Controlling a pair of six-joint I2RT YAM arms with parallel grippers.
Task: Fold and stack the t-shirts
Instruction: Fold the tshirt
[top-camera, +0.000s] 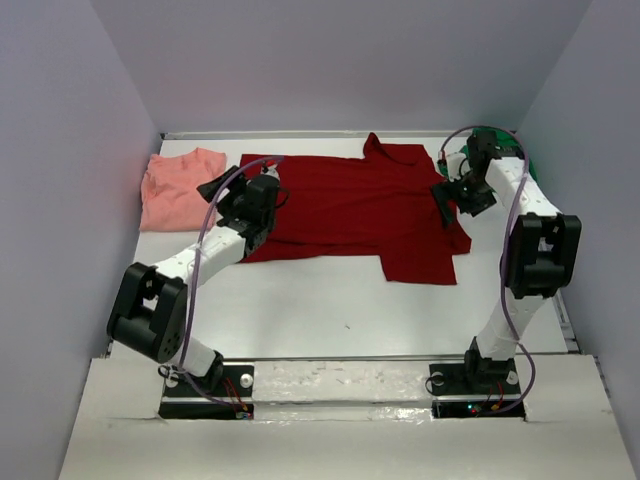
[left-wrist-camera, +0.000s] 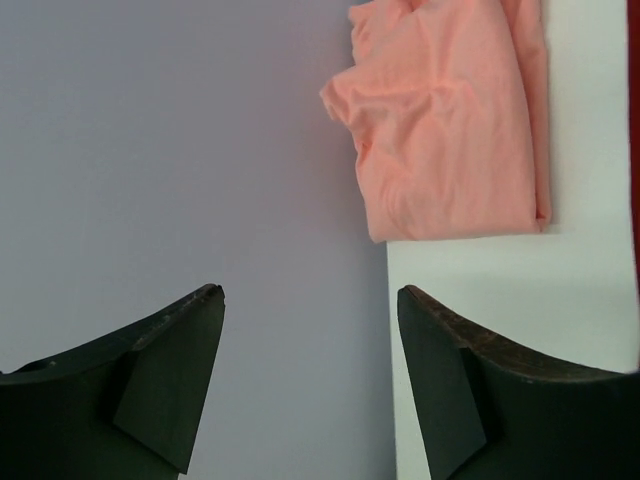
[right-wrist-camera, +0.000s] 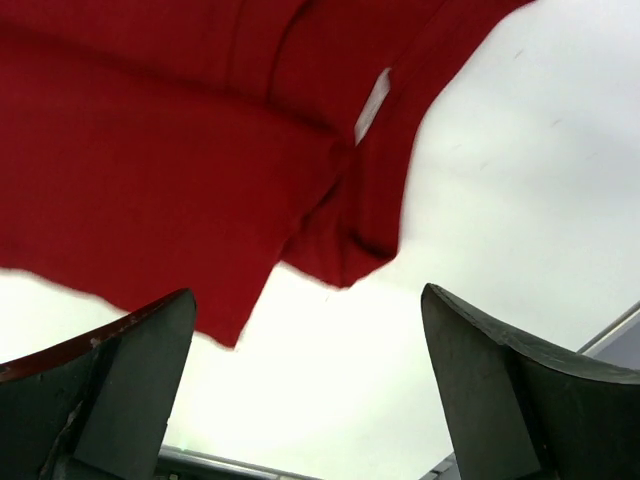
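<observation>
At the far left of the white table (top-camera: 330, 310), the salmon-pink shirt (top-camera: 180, 190) lies folded into a compact bundle, its left edge against the grey side wall (top-camera: 70, 150). The left wrist view shows the same bundle (left-wrist-camera: 450, 130) lying partly past the table's edge line, with the wall behind it. Just to its right, the left gripper (top-camera: 228, 195) hovers over the left end of the dark red shirt (top-camera: 360, 205). In its own camera the gripper (left-wrist-camera: 310, 300) has its two dark fingers (left-wrist-camera: 170, 380) spread wide with nothing between them, only wall and bare table showing in the gap. The dark red shirt is spread out flat across the far middle of the table, its collar at the right end and one sleeve reaching toward the near side on the right. The right gripper (top-camera: 448, 195) hangs above the shirt's right end. From the right wrist, this gripper (right-wrist-camera: 310, 310) is also wide open and grips nothing, with the red cloth (right-wrist-camera: 150, 150) lying wrinkled beyond the fingertips and white table beside it. At the far right corner, a small patch of the bright green shirt (top-camera: 527, 168) shows behind the right arm (top-camera: 535, 250), most of it hidden.
</observation>
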